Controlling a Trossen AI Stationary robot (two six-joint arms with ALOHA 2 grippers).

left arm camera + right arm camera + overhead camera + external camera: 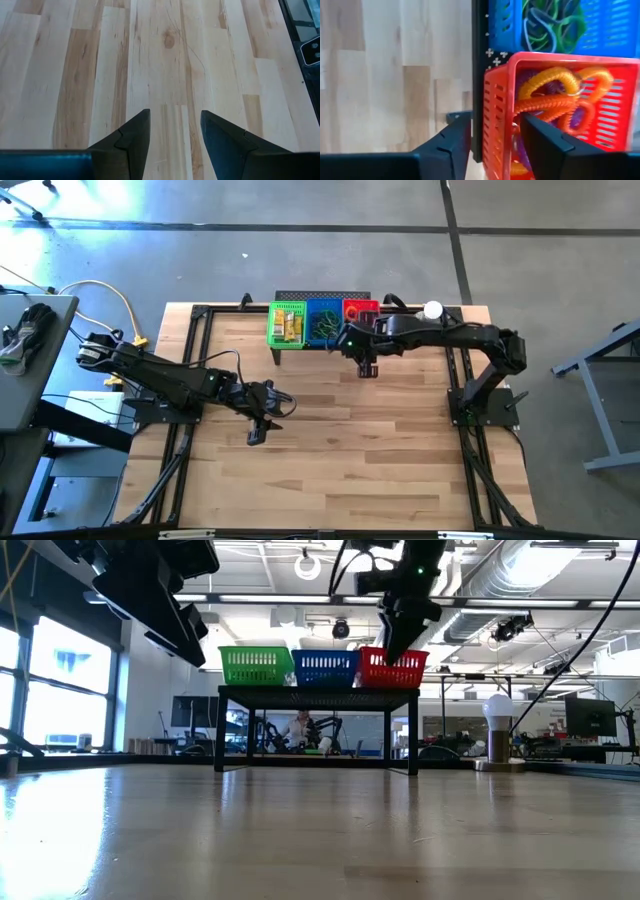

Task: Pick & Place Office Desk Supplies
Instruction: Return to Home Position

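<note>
Setting recorded as a robotics lab or workshop hall. A wooden surface (330, 470) is framed by black rails (200, 340) and fitted with two dark robot arms (170, 377), and is set on a bare concrete floor (300, 240). Exposed ceiling ducts (545, 570) and tall windows (60, 680) are seen beyond. Further benches with monitors (592, 717) are noted. A seated person (298, 728) is possibly present, though too blurred to confirm.

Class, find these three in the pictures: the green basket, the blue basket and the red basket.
green basket (256, 667): low view, on its front wall.
blue basket (325, 668): low view, on its front wall.
red basket (380, 672): low view, on its front wall.
</note>
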